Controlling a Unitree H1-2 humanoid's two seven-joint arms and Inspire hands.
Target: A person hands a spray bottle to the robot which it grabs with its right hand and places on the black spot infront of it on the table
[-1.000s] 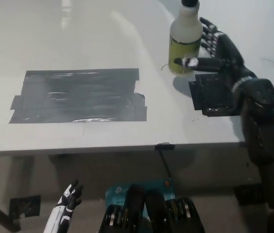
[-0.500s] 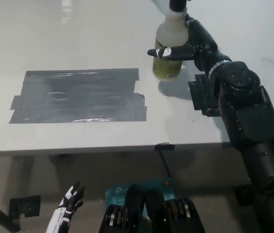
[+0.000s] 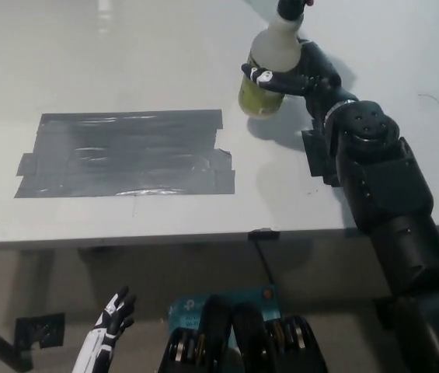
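Now the job is to carry the bottle [image 3: 270,71] from the far right of the worktop [image 3: 126,54] to the black spot [image 3: 123,154], which lies nearer and a little to the right, and to set it down squarely. The right hand [image 3: 301,76] holds the bottle around its pale body, fingers wrapped across the front, with the dark spray head at the picture's top edge and partly cut off. The bottle looks close to upright, perhaps leaning a little to the right; whether its base touches the worktop or hangs just above it cannot be told, though a shadow sits right beside it. To do this well, the grip should stay firm on the body, not the neck, since liquid in the lower part would make the bottle swing if it tips. I would keep it upright, clear the surface, travel right and nearer, and lower it onto the middle of the spot before loosening the fingers. The smaller black patch [image 3: 317,159] near the arm is the target. The black arm comes in from the near right, forearm stretched far across the worktop and wrist turned inward to the left. The white left hand [image 3: 108,330] rests below the near edge at lower left, fingers spread, holding nothing.
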